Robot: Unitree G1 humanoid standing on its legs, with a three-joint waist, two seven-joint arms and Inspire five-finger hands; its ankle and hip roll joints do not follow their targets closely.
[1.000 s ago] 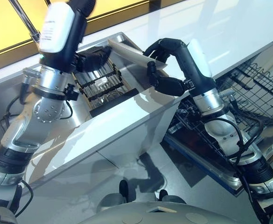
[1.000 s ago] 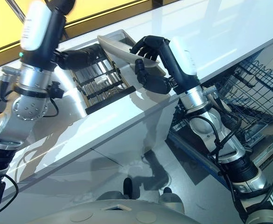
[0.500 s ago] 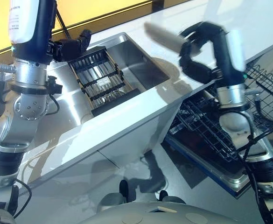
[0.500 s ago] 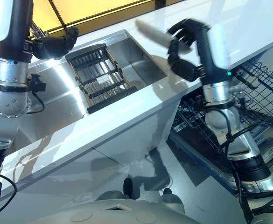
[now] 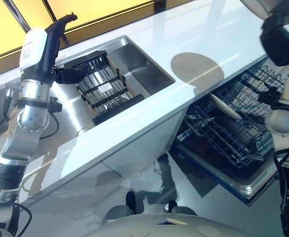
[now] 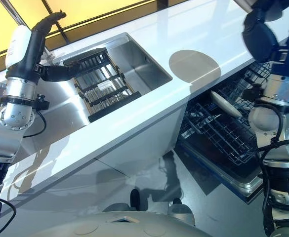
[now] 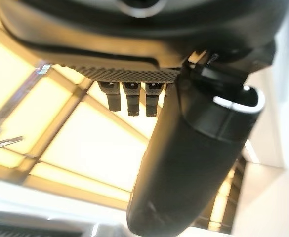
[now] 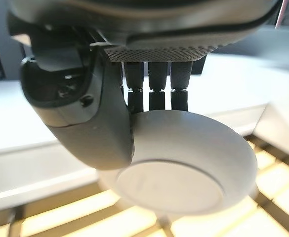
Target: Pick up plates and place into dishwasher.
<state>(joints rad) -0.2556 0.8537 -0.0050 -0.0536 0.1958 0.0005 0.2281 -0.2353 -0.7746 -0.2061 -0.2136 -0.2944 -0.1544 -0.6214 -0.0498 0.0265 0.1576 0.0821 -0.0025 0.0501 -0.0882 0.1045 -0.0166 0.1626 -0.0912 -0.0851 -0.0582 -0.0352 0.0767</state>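
Right hand (image 8: 85, 113) is raised above the desk (image 5: 149, 113); its fingers (image 8: 156, 84) and thumb pinch the plate (image 8: 184, 163) rim. Left hand (image 5: 65, 22) hovers over the sink (image 5: 139, 64), fingers released.

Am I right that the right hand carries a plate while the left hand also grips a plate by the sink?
Partly. The right hand does pinch a plate, as the right wrist view shows. The left hand grips nothing: in the left wrist view its fingers hang free, and the left eye view shows it raised beside the sink.
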